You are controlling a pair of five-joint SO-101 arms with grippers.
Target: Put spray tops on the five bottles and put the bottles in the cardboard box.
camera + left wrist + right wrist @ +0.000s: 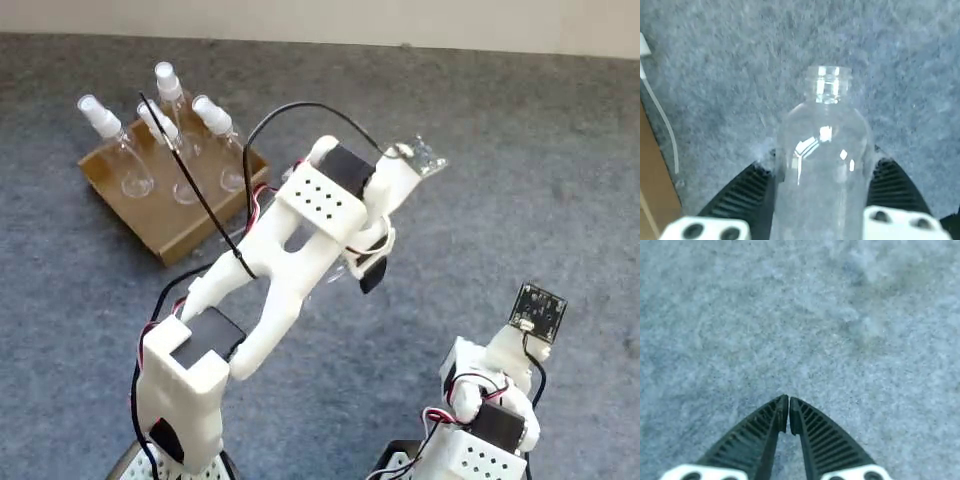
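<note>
My left gripper [822,172] is shut on a clear bottle [826,130] that has an open neck and no spray top. It holds the bottle well above the grey carpet. In the high view this gripper [365,268] sits at mid-table, right of the cardboard box [170,235]. Several bottles with white spray tops [168,80] stand inside the box. A white part with a thin tube [662,125] lies beside the box edge [652,195]. My right gripper [788,412] is shut on nothing, low over bare carpet. The right arm [490,405] is folded at the near right.
Grey carpet [520,180] covers the whole table. A black cable [195,185] from the left arm crosses over the box. The left arm's body [270,280] stretches from the near left toward the middle.
</note>
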